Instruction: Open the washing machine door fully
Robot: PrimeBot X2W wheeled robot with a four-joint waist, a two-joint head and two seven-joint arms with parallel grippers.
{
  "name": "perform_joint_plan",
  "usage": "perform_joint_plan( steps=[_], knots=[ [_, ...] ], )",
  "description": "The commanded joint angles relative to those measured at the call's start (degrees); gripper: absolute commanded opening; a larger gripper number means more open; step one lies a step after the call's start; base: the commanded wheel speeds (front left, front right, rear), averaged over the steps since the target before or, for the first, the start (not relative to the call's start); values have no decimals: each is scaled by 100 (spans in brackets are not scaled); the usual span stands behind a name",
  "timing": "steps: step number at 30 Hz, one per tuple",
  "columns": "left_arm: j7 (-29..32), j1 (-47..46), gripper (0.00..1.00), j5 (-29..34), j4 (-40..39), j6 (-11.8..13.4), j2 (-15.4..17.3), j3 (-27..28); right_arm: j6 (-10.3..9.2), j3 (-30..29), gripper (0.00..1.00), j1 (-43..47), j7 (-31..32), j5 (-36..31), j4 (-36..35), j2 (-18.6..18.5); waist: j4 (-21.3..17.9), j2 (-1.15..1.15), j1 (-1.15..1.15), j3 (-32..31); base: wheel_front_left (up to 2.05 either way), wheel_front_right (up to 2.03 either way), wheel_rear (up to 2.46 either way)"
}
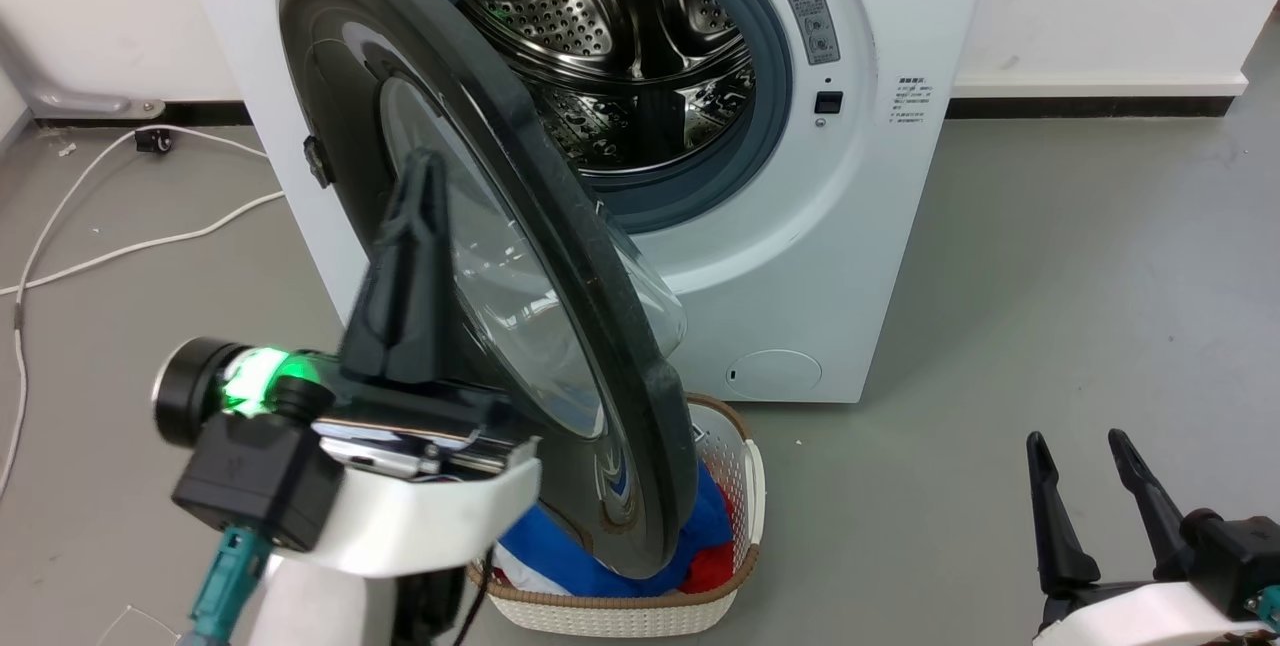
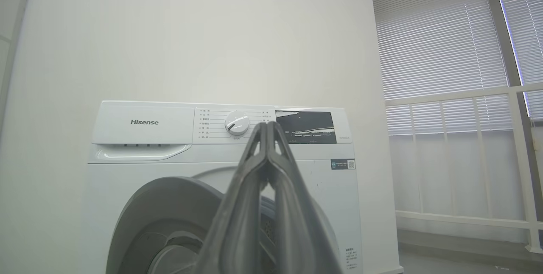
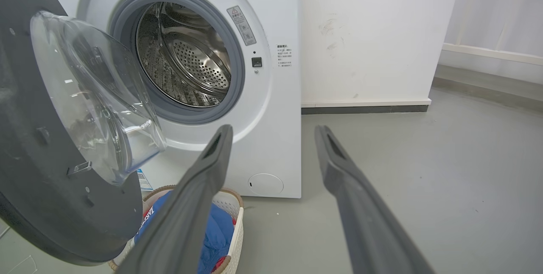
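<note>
The washing machine door (image 1: 560, 226) is a round glossy black disc with a clear glass bowl. It stands swung out about halfway from the white machine (image 1: 860, 226), its edge toward me, and the steel drum (image 1: 620, 56) is exposed. My left gripper (image 1: 425, 166) is shut with nothing between its fingers, pointing up on the door's outer-face side; I cannot tell if it touches. In the left wrist view the shut left gripper (image 2: 267, 124) rises before the machine's panel, door (image 2: 165, 206) below. My right gripper (image 1: 1085, 446) is open at the lower right, away from the door. The right wrist view shows the open gripper (image 3: 273, 129) and the door's inner side (image 3: 46, 189).
A white basket (image 1: 745, 486) of blue and red laundry sits on the floor under the door's lower edge, also visible as the basket (image 3: 235, 206). White cables (image 1: 120, 246) trail across the grey floor at left. The wall stands right behind the machine; open floor lies to the right.
</note>
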Motion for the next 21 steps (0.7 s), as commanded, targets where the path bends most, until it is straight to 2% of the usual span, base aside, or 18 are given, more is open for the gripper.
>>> perform_joint_plan(
  steps=[1, 8, 15, 19, 21],
  knots=[
    [78, -94, 0, -23, -212, 3, -6, -221, -1, -17, 100, 51, 27, -31, -46, 18, 11, 0, 0, -11, 0, 0, 0],
    [499, -126, 0, -339, -512, -184, -15, -1456, -1, -25, 100, 74, 74, -43, -95, 18, 22, 0, 0, 7, 0, 0, 0],
    [1093, 74, 0, -790, -72, -376, -14, -2826, -1, -39, 100, 94, 113, -17, -98, 17, 21, 0, 0, 36, 0, 0, 0],
    [1499, 282, 0, -986, 418, -397, -3, -3195, -1, -13, 100, 104, 129, -9, -83, 17, -3, 0, 0, 54, 0, 0, 0],
    [1628, 389, 0, -1036, 663, -329, 18, -3213, -1, 11, 100, 84, 140, -17, -81, 17, -35, 0, 0, 89, 0, 0, 0]
  ],
)
